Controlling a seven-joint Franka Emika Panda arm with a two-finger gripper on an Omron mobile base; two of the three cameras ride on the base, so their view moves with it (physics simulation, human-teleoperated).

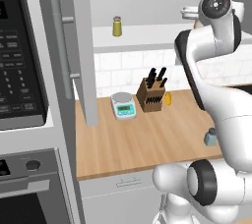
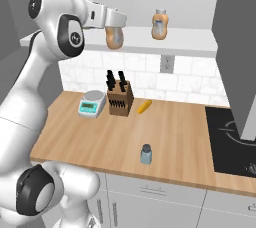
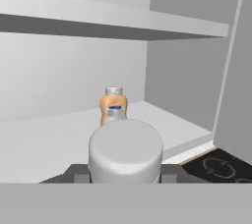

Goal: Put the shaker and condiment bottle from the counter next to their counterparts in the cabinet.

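We hold the light, rigid, slippery condiment bottle (image 2: 114, 37) clamped just below its cap in our gripper (image 2: 115, 28).

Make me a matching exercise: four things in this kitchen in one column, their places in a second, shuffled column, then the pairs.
1. blue-grey shaker
2. olive-yellow shaker
3. knife block
4. condiment bottle

A. on the cabinet shelf, far from the orange bottle
B. held in the hand
C. near the counter's front edge
D. beside the kitchen scale

Pairs: 1-C, 2-A, 3-D, 4-B
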